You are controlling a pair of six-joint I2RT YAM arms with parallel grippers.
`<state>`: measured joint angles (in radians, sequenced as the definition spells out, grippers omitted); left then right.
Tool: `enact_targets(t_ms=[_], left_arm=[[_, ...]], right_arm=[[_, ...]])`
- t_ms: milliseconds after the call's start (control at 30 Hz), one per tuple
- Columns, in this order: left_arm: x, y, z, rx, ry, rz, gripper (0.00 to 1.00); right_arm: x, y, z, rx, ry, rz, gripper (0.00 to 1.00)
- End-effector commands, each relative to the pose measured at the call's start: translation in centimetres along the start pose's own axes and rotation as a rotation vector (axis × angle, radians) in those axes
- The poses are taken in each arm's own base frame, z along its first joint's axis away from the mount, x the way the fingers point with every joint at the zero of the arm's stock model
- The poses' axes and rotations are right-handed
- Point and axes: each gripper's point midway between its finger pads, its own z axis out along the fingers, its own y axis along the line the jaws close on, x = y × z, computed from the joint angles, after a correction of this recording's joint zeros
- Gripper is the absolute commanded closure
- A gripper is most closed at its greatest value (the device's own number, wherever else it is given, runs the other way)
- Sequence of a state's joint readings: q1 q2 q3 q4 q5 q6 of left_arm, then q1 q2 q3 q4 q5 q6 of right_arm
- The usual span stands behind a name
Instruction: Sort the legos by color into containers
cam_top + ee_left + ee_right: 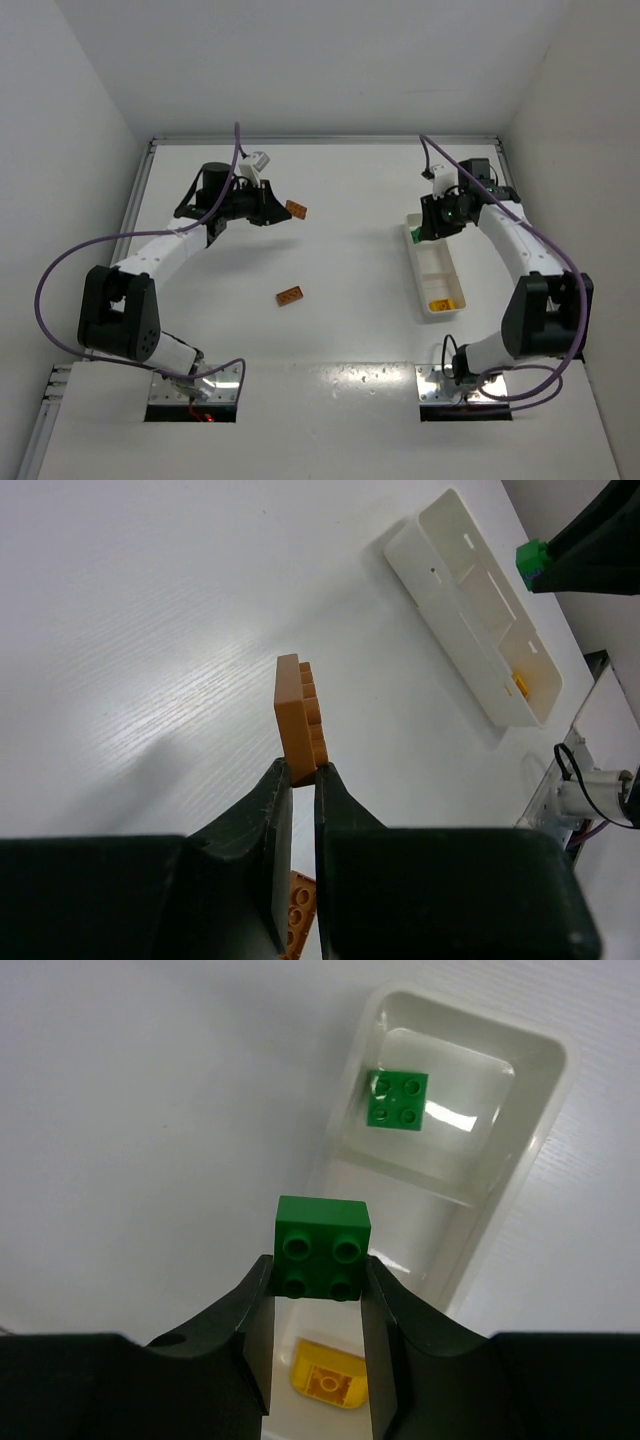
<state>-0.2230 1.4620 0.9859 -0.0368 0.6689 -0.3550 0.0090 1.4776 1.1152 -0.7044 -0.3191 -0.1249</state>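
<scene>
Stock, near to far: loose brown brick [291, 295] lies flat on the table's near centre, well apart from the tray [437, 265] at right. Yellow brick [440, 305] sits in the near compartment. Held brown brick [298, 715] is pinched by one end in the left gripper [303, 775], far left. Held green brick [322, 1235] is clamped across opposite walls by the right gripper [317, 1272], above the tray's far end. Second green brick [397, 1098] occupies the far compartment. All judged light, rigid and slick-sided; take by flat walls.

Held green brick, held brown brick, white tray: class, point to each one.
held green brick [321, 1243], right wrist view, studded top face.
held brown brick [293, 715], left wrist view, flat side face.
white tray [450, 627], left wrist view, outer side wall.
</scene>
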Motion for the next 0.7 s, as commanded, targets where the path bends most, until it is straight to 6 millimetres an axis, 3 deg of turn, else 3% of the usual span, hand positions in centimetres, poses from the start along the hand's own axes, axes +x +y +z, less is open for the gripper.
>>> enact_targets(t_ms=[0, 133, 333, 533, 633, 667], left_arm=[[-2.1, -0.4, -0.3, 0.002, -0.055, 0.051, 1.00], [-2.0, -0.2, -0.3, -0.009, -0.050, 0.054, 1.00], [-2.2, -0.3, -0.5, -0.016, -0.060, 0.060, 1.00], [-2.1, -0.7, 0.2, 0.018, -0.040, 0.068, 1.00], [-1.5, -1.6, 1.2, 0.050, -0.013, 0.082, 1.00], [-1.1, -2.8, 1.6, 0.083, -0.003, 0.108, 1.00]], right_arm=[[-2.1, -2.7, 0.8, 0.093, -0.024, 0.006, 0.92], [-3.1, -3.8, 2.2, 0.104, -0.008, -0.001, 0.79], [-3.6, -5.0, 4.2, 0.117, 0.013, 0.005, 0.73], [-4.5, -5.6, 4.6, 0.164, 0.008, -0.006, 0.24], [-4.9, -5.7, 4.2, 0.178, -0.010, -0.002, 0.16], [-5.6, -5.7, 3.7, 0.183, -0.031, 0.001, 0.16]])
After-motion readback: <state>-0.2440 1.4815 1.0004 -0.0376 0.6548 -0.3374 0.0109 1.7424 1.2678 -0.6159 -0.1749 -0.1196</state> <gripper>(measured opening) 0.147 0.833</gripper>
